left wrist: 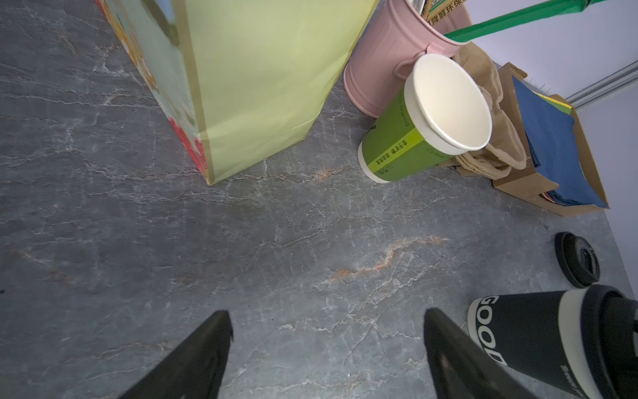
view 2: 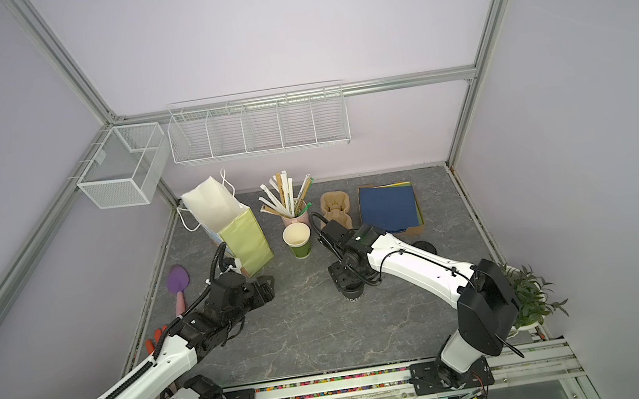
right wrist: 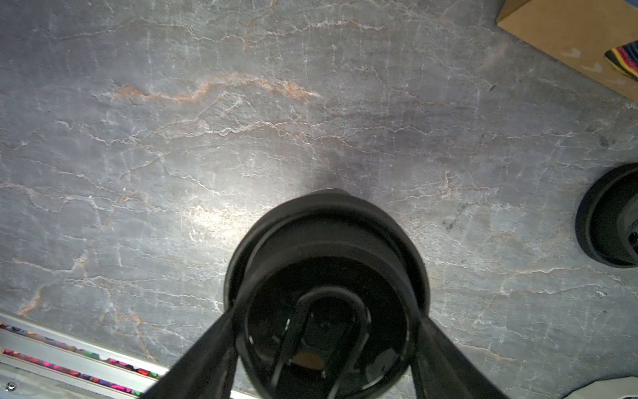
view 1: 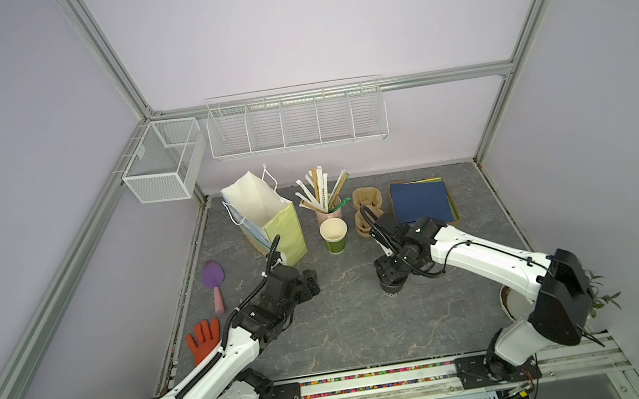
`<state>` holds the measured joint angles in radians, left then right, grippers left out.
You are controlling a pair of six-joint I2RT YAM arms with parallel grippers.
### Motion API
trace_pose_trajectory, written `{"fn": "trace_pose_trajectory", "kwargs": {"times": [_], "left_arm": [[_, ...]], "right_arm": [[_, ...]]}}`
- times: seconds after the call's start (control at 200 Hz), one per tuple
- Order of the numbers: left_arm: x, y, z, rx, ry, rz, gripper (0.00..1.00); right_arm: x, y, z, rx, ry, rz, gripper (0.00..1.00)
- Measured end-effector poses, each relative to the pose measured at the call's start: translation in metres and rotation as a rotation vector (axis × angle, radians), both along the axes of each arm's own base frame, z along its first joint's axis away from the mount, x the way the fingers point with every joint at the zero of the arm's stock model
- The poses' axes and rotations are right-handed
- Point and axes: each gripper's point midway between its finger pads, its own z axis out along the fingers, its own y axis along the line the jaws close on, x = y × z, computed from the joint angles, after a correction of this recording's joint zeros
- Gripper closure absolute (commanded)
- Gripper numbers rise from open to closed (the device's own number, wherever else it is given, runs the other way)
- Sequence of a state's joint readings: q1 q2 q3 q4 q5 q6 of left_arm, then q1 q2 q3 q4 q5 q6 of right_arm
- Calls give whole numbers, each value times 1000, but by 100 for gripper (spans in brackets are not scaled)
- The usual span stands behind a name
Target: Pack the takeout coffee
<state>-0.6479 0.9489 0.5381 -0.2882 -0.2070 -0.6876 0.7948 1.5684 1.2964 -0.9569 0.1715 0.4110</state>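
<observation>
The takeout coffee (left wrist: 538, 335) is found standing upright on the grey marbled table (left wrist: 172, 241), near its middle and well apart from the green paper bag (left wrist: 262, 86). On the black wall of the cup the word "GOOD" is printed in large white letters just above the base. A smaller line of white writing beside it cannot be read. A black lid (right wrist: 328, 221) is seated on the mouth of the cup. The right gripper (right wrist: 328, 311) is placed directly above it. Its fingers are laid against the rim of the lid on both sides, so the lid is held in a wide grasp. A second black lid (left wrist: 576, 259) is lying on the table near the cup, without touching it.

The left gripper (left wrist: 326, 312) is held low over the bare table, with its jaws spread wide and nothing between them.

On the green cup (left wrist: 407, 145) a pale word beginning with "Coff" is seen near the rim, and a lighter green band is printed with Chinese characters. Chinese characters are also seen on a straw wrapper (left wrist: 445, 8) in the pink cup (left wrist: 386, 62), which is just beside the green cup.
</observation>
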Motion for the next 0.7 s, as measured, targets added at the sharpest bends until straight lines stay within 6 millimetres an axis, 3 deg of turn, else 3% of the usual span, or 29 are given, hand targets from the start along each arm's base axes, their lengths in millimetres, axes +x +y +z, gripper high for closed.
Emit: {"fn": "trace_pose_trajectory", "kwargs": {"times": [0.705], "left_arm": [[-3, 1, -8, 6, 15, -5, 13]], "right_arm": [[1, -2, -8, 14, -42, -12, 29]]}}
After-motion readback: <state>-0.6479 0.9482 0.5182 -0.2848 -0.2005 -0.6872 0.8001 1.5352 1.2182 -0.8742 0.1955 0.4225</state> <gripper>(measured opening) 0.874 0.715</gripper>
